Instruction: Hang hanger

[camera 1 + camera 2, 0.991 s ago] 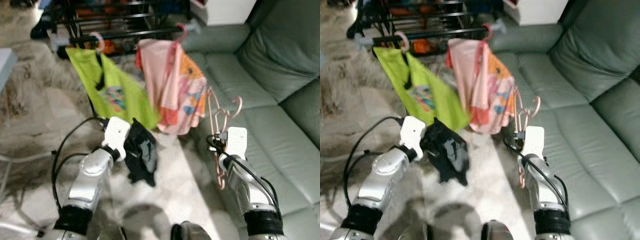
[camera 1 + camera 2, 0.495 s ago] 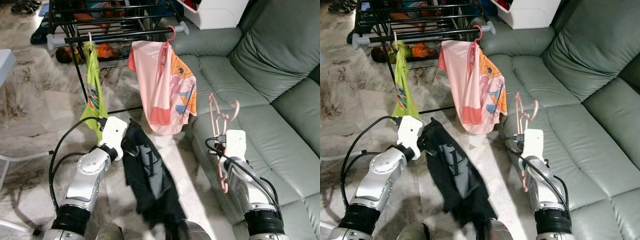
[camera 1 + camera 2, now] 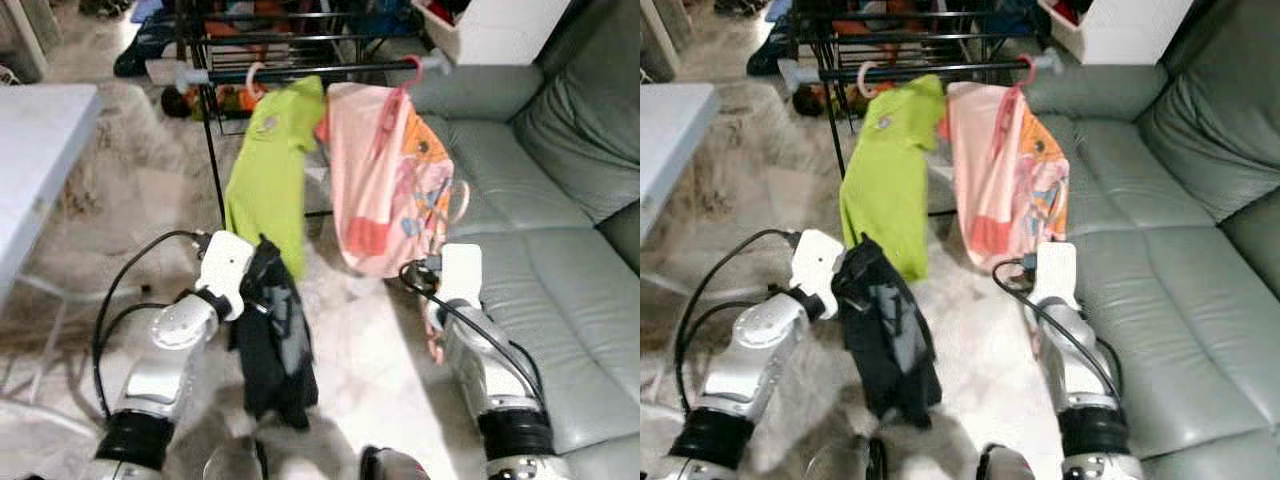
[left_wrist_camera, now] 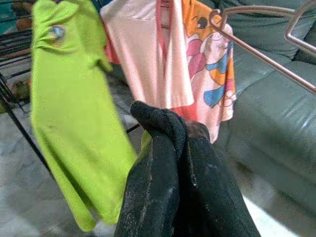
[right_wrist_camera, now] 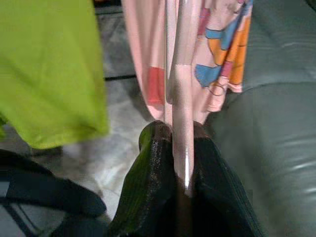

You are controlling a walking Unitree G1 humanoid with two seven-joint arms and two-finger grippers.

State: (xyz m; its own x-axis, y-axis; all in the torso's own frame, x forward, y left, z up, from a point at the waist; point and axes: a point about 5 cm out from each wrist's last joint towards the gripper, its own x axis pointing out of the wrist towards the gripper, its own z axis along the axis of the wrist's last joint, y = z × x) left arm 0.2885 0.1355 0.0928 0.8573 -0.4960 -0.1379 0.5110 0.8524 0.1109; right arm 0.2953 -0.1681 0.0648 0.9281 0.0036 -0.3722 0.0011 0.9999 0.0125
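Right claw (image 5: 180, 163) clamped tight on a pink hanger (image 5: 180, 103), mid-right of the head views, just in front of the pink shirt (image 3: 385, 175) that hangs from the rail (image 3: 300, 72) at upper centre. Left claw (image 4: 173, 148) pinched shut on a black garment (image 3: 272, 340), lower left of centre, cloth drooping toward the floor. Green shirt (image 3: 268, 170) on the rail beside the pink one, sofa (image 3: 560, 220) along the right edge.

Risks, judged from here:
- Hanger bare while the garment dangles from the other arm; snagging the hook on the pink shirt likely if raised straight up, being so close to it.
- Little free rail visible between the two shirts; knocking either one off its own hanger possible.
- Thin hanger gripped low on its frame; twisting or slipping in the grip probable under any sideways push.
- Black cloth trailing low; catching on the robot's legs conceivable.
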